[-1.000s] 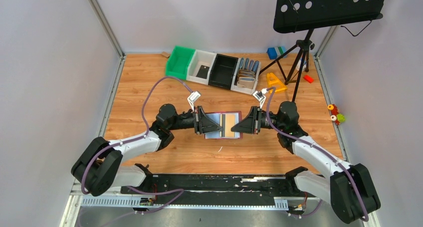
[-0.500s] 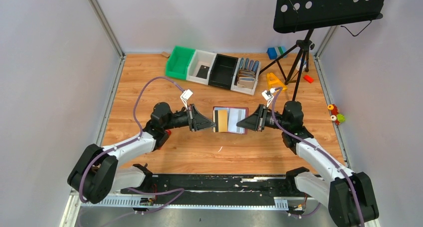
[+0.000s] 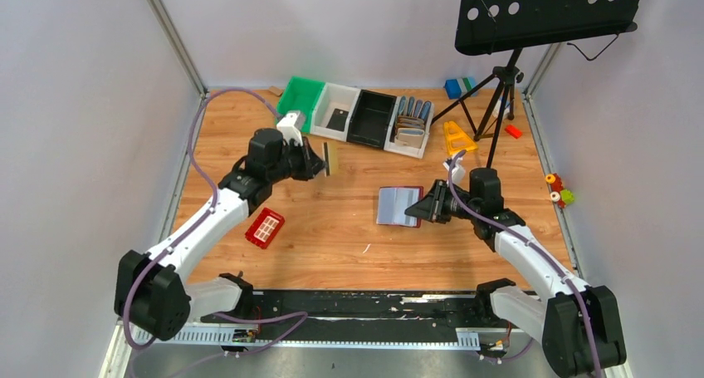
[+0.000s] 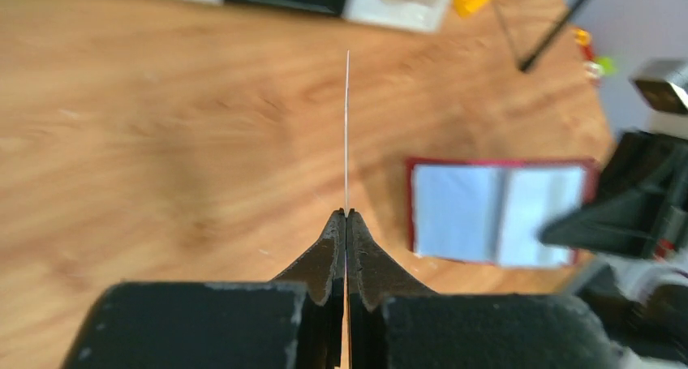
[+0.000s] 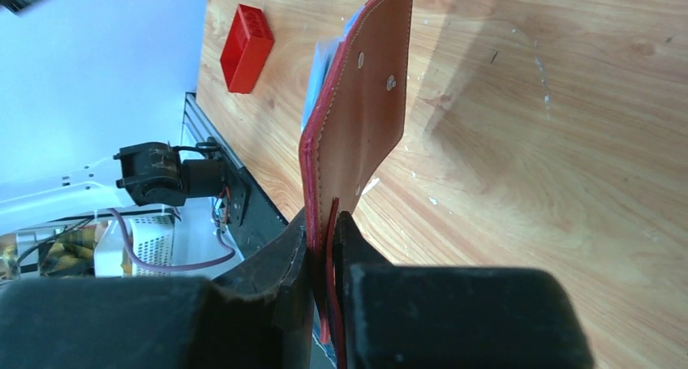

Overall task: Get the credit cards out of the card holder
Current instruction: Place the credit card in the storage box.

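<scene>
My left gripper (image 3: pixel 320 159) is shut on a thin credit card (image 3: pixel 330 158) with a gold-tan tint. It holds the card upright above the table, near the green bin. In the left wrist view the card (image 4: pixel 347 134) shows edge-on as a thin line rising from the closed gripper (image 4: pixel 346 215). My right gripper (image 3: pixel 425 207) is shut on the right edge of the maroon card holder (image 3: pixel 399 206). The holder is open and shows grey inner pockets (image 4: pixel 495 215). In the right wrist view the gripper (image 5: pixel 328 223) pinches its leather flap (image 5: pixel 361 117).
A row of bins stands at the back: green (image 3: pixel 299 104), white with a black card (image 3: pixel 336 114), black (image 3: pixel 371 118), and white with upright wallets (image 3: pixel 410 125). A flat red grid piece (image 3: pixel 265 227) lies at the left. A music stand tripod (image 3: pixel 498 87) and a yellow piece (image 3: pixel 457 135) stand at the back right.
My left gripper has drawn the card out of the holder and carried it up and left toward the bins. My right gripper has moved the holder a little to the right.
</scene>
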Tool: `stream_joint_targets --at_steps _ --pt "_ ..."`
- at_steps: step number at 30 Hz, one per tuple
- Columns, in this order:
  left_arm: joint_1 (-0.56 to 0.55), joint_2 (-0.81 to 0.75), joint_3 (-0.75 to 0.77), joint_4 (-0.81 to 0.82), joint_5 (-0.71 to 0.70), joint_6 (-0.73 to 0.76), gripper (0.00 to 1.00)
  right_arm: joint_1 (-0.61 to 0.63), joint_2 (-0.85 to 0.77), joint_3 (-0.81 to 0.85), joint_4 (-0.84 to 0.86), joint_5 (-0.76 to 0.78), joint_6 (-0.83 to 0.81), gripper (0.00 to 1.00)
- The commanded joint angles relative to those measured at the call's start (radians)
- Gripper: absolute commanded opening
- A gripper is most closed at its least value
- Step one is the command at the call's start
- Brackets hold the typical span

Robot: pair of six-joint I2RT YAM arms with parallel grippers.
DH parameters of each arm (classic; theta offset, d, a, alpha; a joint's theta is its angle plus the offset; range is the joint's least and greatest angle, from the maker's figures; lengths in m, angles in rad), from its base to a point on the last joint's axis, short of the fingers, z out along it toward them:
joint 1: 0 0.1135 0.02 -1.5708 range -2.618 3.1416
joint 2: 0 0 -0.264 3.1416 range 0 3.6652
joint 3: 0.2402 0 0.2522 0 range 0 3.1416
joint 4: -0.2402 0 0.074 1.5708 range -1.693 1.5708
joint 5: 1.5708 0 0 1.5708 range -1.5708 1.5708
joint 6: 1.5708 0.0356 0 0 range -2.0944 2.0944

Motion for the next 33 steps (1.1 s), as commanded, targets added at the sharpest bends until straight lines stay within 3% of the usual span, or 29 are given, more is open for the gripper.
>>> stream_joint_targets --at_steps 1,8,16,22,33 --pt "0.003 0.099 0.176 -0.204 -0.280 0.202 0.00 -0.001 0.016 0.106 -0.067 0.032 -0.112 0.00" --pt "0.003 0.329 0.446 -0.280 -0.344 0.306 0.00 -0.001 -0.005 0.179 -0.166 0.064 -0.192 0.00" --pt "0.003 0.579 0.653 -0.233 -0.058 0.281 0.00 -0.001 -0.021 0.186 -0.179 0.093 -0.218 0.00" --pt "0.001 0.702 0.744 -0.156 0.038 0.220 0.00 -0.001 -0.022 0.174 -0.152 0.091 -0.201 0.00" --pt "-0.037 0.943 1.017 -0.231 -0.001 0.240 0.00 -0.001 -0.028 0.165 -0.151 0.078 -0.217 0.00"
